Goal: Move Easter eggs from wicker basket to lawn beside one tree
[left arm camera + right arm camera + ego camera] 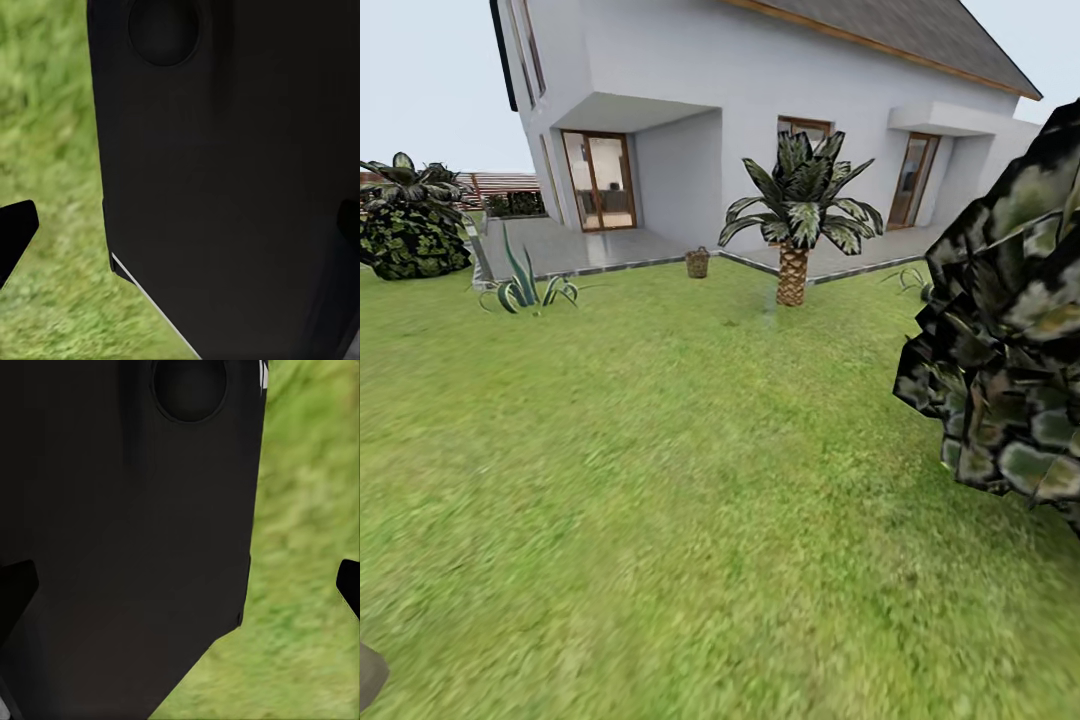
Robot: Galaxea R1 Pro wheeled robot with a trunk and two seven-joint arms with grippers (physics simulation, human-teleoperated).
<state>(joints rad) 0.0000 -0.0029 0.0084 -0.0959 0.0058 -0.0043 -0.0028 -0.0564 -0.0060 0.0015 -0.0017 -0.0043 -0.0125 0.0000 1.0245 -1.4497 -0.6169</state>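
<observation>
The wicker basket [698,263] is seen far off across the lawn [660,480], standing at the grass edge beside the paved terrace of the house [760,90]. No eggs can be made out in it at this range. A palm-like tree [797,215] with a scaly brown trunk stands close to the basket, and a dark mottled mass of foliage [1010,330] crowds in near the robot on its right side.

Several risks are judged from here. The foliage on the right could be brushed or struck by the base or right arm if the approach is steered too wide. The spiky plant [520,285] near the terrace could be clipped if the path drifts the other way. The light basket could be knocked over if the stop is made too late, and the eggs could be spilled onto the paving.

The left tool [180,232] is shown in its wrist view with dark fingertips [16,229] set wide apart at the picture's edges, a black body panel and grass lying beyond them; nothing is held or touched. The right tool [180,585] is likewise spread, its fingertips [349,585] well apart, and nothing is gripped.
</observation>
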